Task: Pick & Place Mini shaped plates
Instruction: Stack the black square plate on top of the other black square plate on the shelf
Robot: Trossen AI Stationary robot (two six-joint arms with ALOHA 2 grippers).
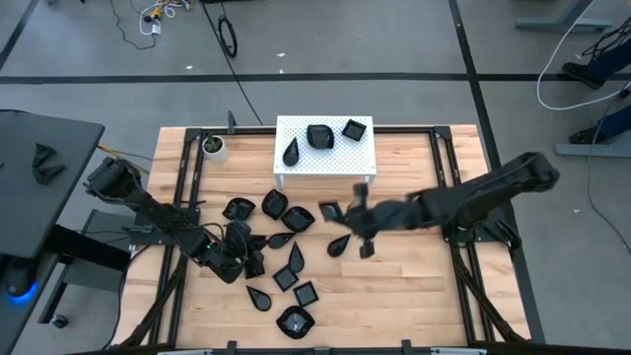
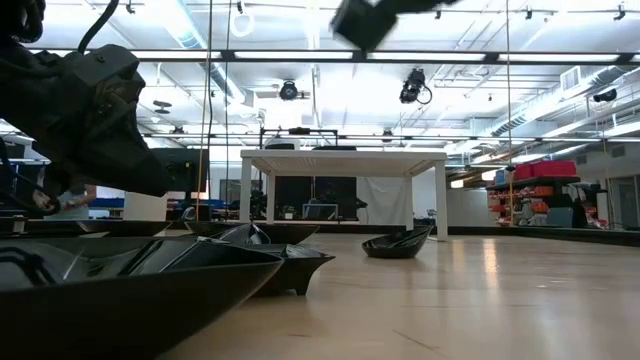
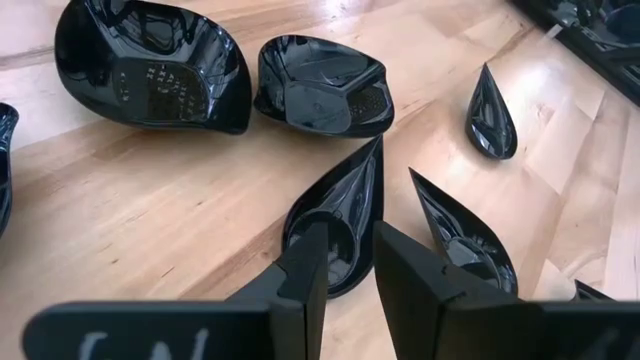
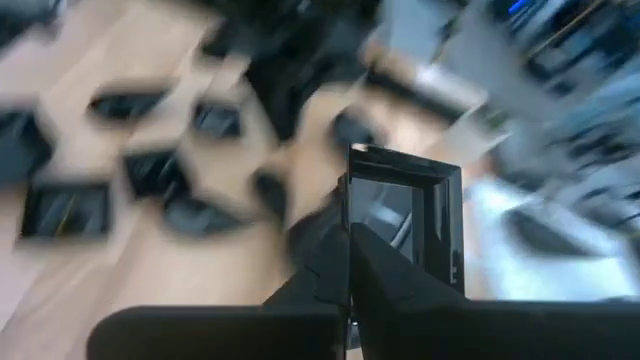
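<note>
High view: a pale wooden desk [image 1: 414, 296] framed by dark rails carries a scatter of glossy black mini shaped plates [image 1: 274, 205] in teardrop, square and lobed forms, clustered from the middle toward the front edge.
Stand: a white perforated stand [image 1: 325, 153] with short legs, by the middle of the far edge, holds three of the black dishes: a teardrop plate [image 1: 292, 152], a lobed plate [image 1: 319, 136] and a square plate [image 1: 354, 129].
Cup: a small white cup [image 1: 214, 148] with a green plant sits beside the stand, toward the far left corner.
Right gripper: the right gripper [image 4: 350, 215], over the middle of the desk, is pinched tight on the rim of a square black plate [image 4: 405, 215], which stands on edge above its fingers, clear of the wood.
Left gripper: the left gripper [image 3: 348, 262] is low over the front left cluster, jaws narrowly parted astride the rounded end of a teardrop dish [image 3: 338, 212] lying on the wood.
Surfaces: the plates are mirror-shiny and faceted, catching ceiling lights; the wood shows fine grain and a satin sheen.
Low view: dark plates [image 2: 398, 243] sit on the desk before the white stand.
</note>
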